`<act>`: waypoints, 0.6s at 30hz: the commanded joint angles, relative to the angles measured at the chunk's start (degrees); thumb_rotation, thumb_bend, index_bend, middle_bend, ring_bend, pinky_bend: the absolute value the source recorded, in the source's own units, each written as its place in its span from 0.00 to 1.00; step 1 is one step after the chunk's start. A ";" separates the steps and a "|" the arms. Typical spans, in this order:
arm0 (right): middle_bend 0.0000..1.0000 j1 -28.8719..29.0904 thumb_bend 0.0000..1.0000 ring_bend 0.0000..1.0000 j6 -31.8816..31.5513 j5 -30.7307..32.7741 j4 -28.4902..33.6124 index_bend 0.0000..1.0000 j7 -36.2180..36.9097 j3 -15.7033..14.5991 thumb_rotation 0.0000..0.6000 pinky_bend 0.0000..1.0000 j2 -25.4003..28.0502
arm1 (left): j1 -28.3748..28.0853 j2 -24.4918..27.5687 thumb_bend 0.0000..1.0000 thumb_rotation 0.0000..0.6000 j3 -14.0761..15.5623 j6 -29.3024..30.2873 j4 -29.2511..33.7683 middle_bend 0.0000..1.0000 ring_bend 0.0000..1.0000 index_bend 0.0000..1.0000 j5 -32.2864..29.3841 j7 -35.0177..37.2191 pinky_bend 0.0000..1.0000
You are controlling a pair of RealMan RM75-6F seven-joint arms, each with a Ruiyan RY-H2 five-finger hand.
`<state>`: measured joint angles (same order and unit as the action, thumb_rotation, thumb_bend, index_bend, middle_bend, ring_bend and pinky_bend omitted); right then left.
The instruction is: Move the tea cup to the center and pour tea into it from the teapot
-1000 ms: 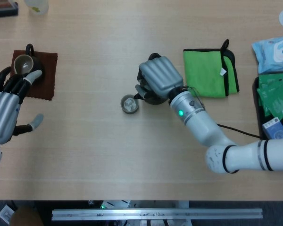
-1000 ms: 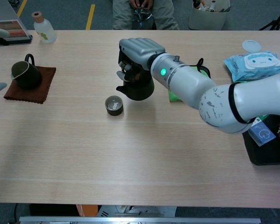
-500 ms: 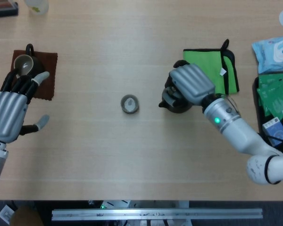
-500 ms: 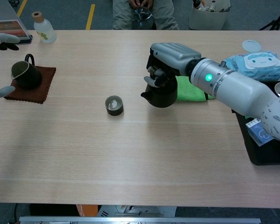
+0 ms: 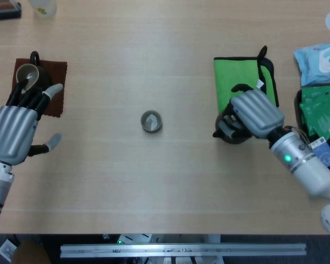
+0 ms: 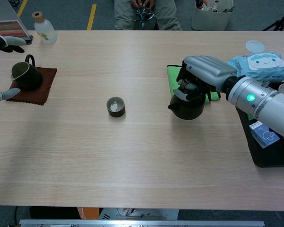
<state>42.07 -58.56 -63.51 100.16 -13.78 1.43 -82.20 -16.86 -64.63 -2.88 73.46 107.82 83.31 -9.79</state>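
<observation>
A small dark tea cup [image 5: 151, 121] [image 6: 116, 106] with liquid in it stands at the table's middle. My right hand [image 5: 254, 114] [image 6: 204, 75] grips the black teapot [image 5: 231, 132] [image 6: 186, 105] from above, to the right of the cup, at the front edge of a green cloth [image 5: 243, 83] [image 6: 174, 75]. The pot's spout points left toward the cup. My left hand [image 5: 16, 127] is open at the far left, fingers spread beside a dark pitcher [image 5: 28, 75] [image 6: 24, 74] on a brown mat [image 5: 54, 91] [image 6: 31, 92]; only its fingertips [image 6: 9, 94] show in the chest view.
A black tray [image 5: 319, 132] [image 6: 270, 151] with green packets and a blue box lies at the right edge. Behind it is a blue wipes pack [image 5: 322, 58] [image 6: 258, 64]. A small bottle [image 6: 41, 27] and a flat box [image 6: 9, 30] sit at the far left corner.
My right hand has carried the teapot rightward, away from the tea cup, to the green cloth's front edge. My left hand has shifted slightly near the pitcher.
</observation>
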 commanded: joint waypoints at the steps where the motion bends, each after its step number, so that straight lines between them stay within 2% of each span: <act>1: 0.92 -2.21 0.39 0.85 -1.57 -2.74 -1.35 0.96 1.47 -1.58 1.00 0.21 0.34 | -0.01 -0.06 0.25 1.00 0.04 -0.08 -0.15 0.20 0.17 0.10 -0.15 0.05 0.07; 8: 0.91 -5.41 0.39 0.84 -2.16 -5.84 -4.77 0.96 4.29 -3.08 1.00 0.20 -0.60 | 0.15 -0.13 0.25 1.00 0.27 -0.01 -0.49 0.20 0.17 0.10 -0.35 0.20 0.07; 18: 0.91 -7.50 0.39 0.82 -0.36 -6.78 -9.96 0.95 5.92 -3.10 1.00 0.19 -3.54 | -0.13 -0.63 0.25 1.00 0.34 -0.88 -0.92 0.20 0.17 0.10 -1.47 -0.02 0.07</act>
<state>34.80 -59.18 -70.14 90.58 -8.03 -1.73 -85.41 -16.97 -65.23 -2.52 72.62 106.94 81.90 -9.79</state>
